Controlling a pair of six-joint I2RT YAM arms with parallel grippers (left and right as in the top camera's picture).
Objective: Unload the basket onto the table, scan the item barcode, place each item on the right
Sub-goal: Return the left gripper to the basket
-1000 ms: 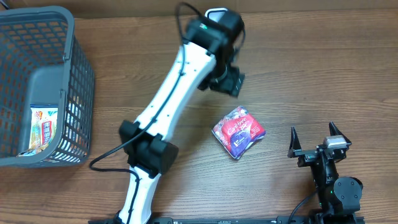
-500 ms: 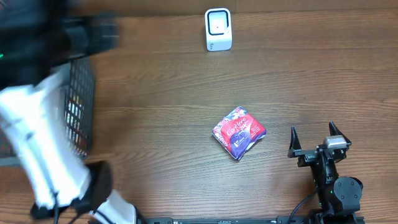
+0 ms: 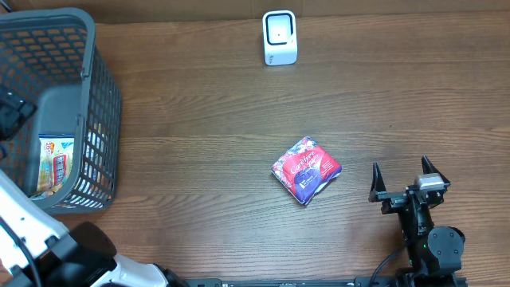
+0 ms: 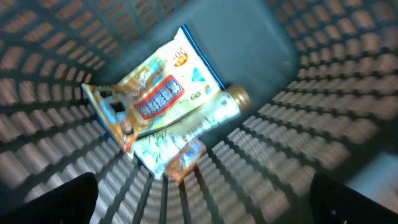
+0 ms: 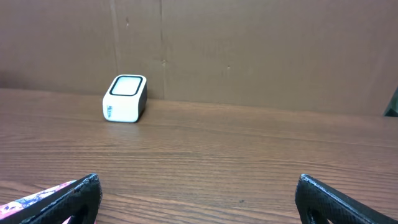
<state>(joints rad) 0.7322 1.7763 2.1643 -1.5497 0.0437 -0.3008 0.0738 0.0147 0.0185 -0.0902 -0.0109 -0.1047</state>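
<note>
A red and purple packet of liners lies flat on the wooden table, right of centre. The white barcode scanner (image 3: 279,37) stands at the back edge, and it shows far off as the scanner (image 5: 124,98) in the right wrist view. My left gripper (image 4: 202,205) hangs open over the grey basket (image 3: 96,119), looking down on a yellow and blue packet (image 4: 155,93) and a pale packet (image 4: 186,134) inside. My right gripper (image 3: 400,163) rests open and empty just right of the red packet, whose edge (image 5: 31,200) shows by its left finger.
The left arm (image 3: 32,227) rises from the front left corner beside the basket. A brown cardboard wall (image 5: 249,50) stands behind the scanner. Bare wood lies between the packet and the scanner.
The left arm has swung from beside the scanner, across the table, to over the basket at the left. The red packet and the right arm have not moved.
</note>
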